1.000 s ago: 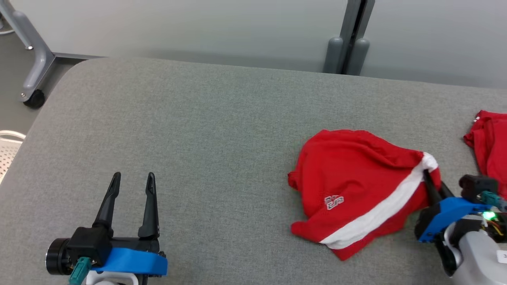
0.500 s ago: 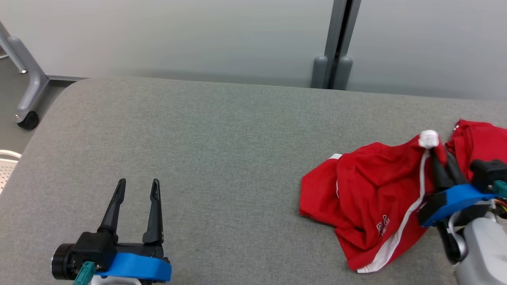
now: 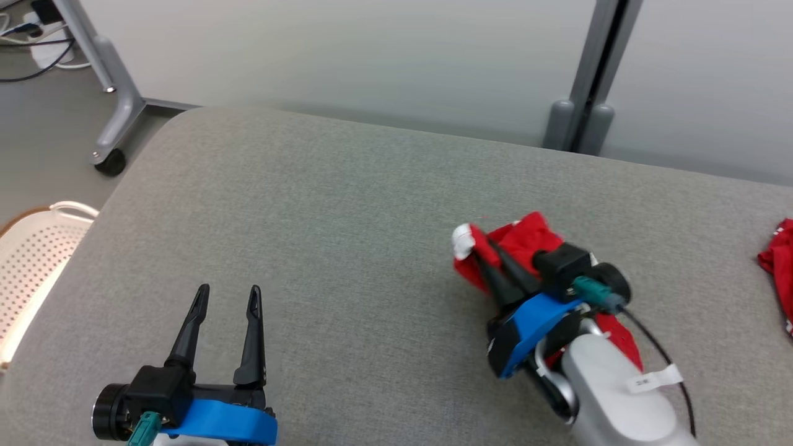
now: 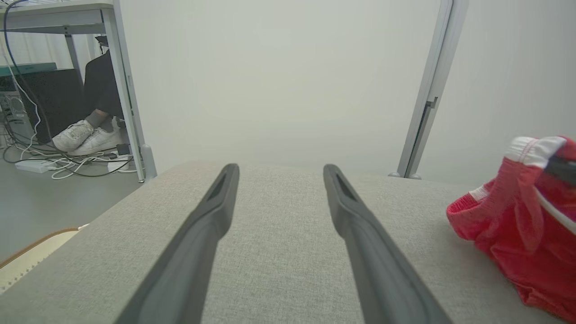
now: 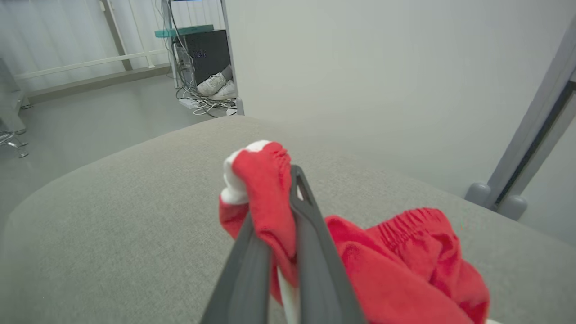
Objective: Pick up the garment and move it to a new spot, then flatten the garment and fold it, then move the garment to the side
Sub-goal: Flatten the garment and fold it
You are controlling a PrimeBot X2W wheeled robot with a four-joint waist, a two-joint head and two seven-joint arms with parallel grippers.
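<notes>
The garment (image 3: 526, 236) is red with a white band, bunched up and hanging over the grey padded table (image 3: 341, 204) right of centre. My right gripper (image 3: 482, 248) is shut on its white-edged top fold. In the right wrist view the cloth (image 5: 405, 270) is pinched between the fingers (image 5: 310, 243) and drapes down to the right of my right gripper (image 5: 279, 193). The left wrist view has the garment (image 4: 517, 216) at its right edge. My left gripper (image 3: 228, 290) rests at the lower left, open and holding nothing; in its own view the left gripper (image 4: 281, 168) has only the table before it.
A second red cloth (image 3: 777, 260) lies at the table's right edge. A white perforated basket (image 3: 31, 260) stands beside the table's left edge. A castered frame leg (image 3: 111, 161) and a grey post (image 3: 585, 118) stand behind. A person's white shoes (image 4: 85, 135) rest on the floor.
The head camera has shifted. My right gripper has lifted the garment off the table and carried it left, away from the second red cloth; it now hangs bunched. The left gripper has stayed put.
</notes>
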